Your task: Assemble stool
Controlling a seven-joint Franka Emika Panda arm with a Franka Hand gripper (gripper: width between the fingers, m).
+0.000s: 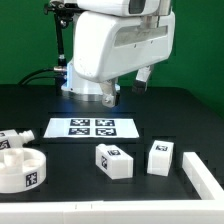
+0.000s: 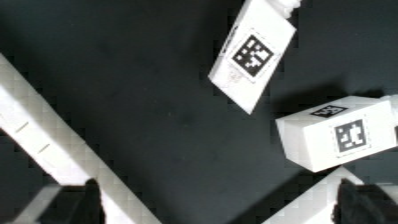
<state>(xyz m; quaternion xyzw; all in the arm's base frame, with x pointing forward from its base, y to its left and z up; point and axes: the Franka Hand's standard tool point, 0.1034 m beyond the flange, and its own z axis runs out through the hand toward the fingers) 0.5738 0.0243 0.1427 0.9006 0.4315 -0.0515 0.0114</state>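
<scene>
The stool is in loose white parts with black-and-white tags. The round rimmed seat lies at the front on the exterior view's left, with one leg behind it. Two more block legs lie near the middle front. In the wrist view one leg lies long and tilted, and another is close to one dark fingertip. My gripper is open and empty, and hangs above the table behind these legs.
The marker board lies flat on the black table in the middle. A long white bar lies at the exterior view's right front; it also crosses the wrist view beside one finger. The arm's white body fills the upper middle.
</scene>
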